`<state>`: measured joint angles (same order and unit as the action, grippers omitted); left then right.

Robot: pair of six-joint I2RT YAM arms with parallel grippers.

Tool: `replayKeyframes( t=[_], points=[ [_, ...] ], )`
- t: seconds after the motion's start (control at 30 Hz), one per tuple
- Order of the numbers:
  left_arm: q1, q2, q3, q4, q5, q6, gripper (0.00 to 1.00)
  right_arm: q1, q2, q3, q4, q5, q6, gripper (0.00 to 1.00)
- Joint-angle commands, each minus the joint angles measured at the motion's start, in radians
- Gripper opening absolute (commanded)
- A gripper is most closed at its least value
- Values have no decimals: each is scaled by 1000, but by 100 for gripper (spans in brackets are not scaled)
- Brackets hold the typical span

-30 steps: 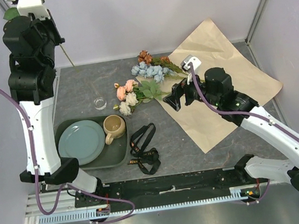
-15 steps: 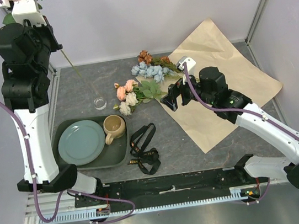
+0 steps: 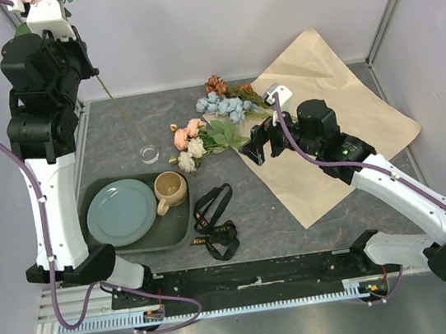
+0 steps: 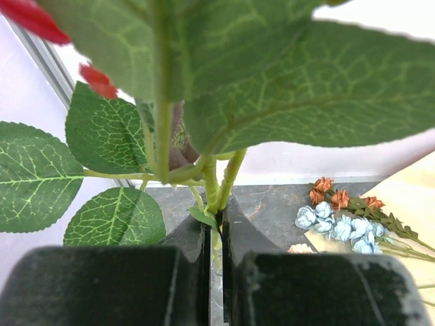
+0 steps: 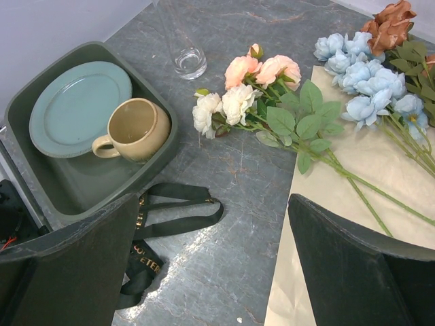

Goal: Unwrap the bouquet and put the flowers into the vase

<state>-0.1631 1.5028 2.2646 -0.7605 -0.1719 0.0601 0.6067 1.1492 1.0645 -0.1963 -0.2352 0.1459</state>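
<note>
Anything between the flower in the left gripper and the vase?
Nothing visible. The left gripper grips the stem, which slants down toward the vase through open air. The mug and the loose flowers lie off to the side.

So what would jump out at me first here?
The left gripper, high at the back left, is shut on a leafy flower whose long stem slants down toward the vase. Mid-table lie loose flowers in pink, cream, blue and rust, partly on the big sheet of paper spread at the right. The open right gripper hangs beside them.
</note>
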Motion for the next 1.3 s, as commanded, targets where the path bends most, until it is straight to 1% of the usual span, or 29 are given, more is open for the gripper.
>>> replayKeyframes(
  t=[0.0, 0.37, 0.67, 0.7, 0.87, 1.27],
  points=[
    [7, 8, -16, 30, 22, -32, 2, 2, -11, -5, 41, -4, 1, 98],
    [14, -1, -123, 118, -1, -26, 2, 1, -2, -12, 47, -3, 4, 98],
    [34, 46, -160, 142, -37, -49, 2, 2, 1, -20, 51, -3, 6, 98],
    [34, 50, -165, 147, -44, -77, 2, 2, 1, -21, 52, -3, 6, 98],
    [42, 57, -232, 182, -75, -108, 2, 2, 4, -26, 54, -3, 11, 98],
    [63, 126, -306, 179, -115, -181, 2, 2, 7, -32, 54, -7, 14, 98]
  ],
)
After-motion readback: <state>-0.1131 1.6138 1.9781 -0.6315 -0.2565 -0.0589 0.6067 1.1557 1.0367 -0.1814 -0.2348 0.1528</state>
